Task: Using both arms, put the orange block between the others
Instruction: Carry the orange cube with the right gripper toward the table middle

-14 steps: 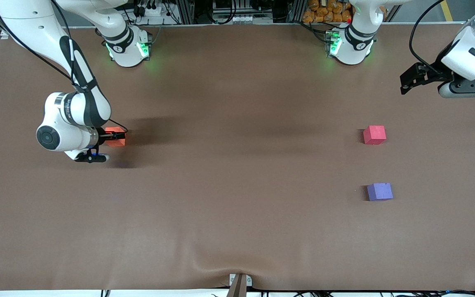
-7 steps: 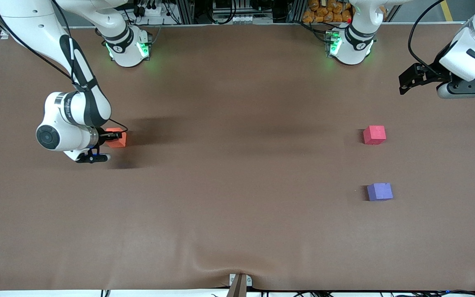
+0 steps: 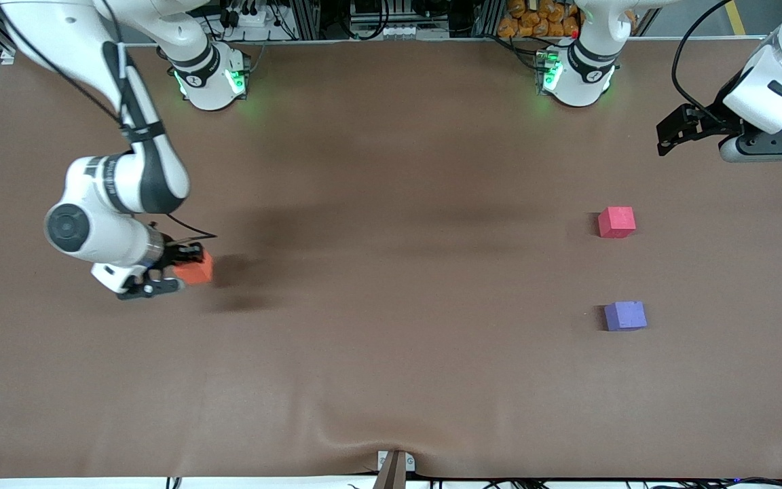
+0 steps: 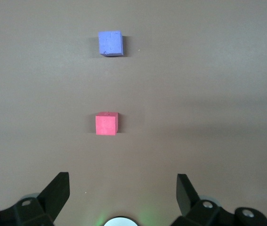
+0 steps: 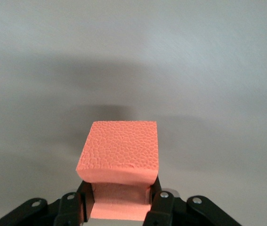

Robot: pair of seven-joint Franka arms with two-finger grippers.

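orange foam sits pinched in the right tool (image 3: 184,266), over the bench (image 3: 391,380) at the right arm's end. in the right wrist view the orange block (image 5: 119,157) bulges a little where the fingers (image 5: 159,200) press its lower half, and its shadow lies apart from it on the brown cover, so it looks lifted clear. the grip seems sound but low on the cube; a slow carry should keep the soft foam from twisting out.

the middle of the bench is where a hand-over would likely fall, since the task calls for both arms. the right arm should bring the block there with its upper half left free for the other tool to take.

toward the left arm's end stand the others: the red cube (image 3: 616,222) and, nearer the front camera, the purple cube (image 3: 625,316), well apart with bare cover between them. that gap is the goal, and it looks wide enough for one more cube if it goes in square.

the left tool (image 4: 123,190) waits, spread wide, over the bench edge by its own base, both cubes in its wrist view. it should approach from above so as not to nudge either cube.
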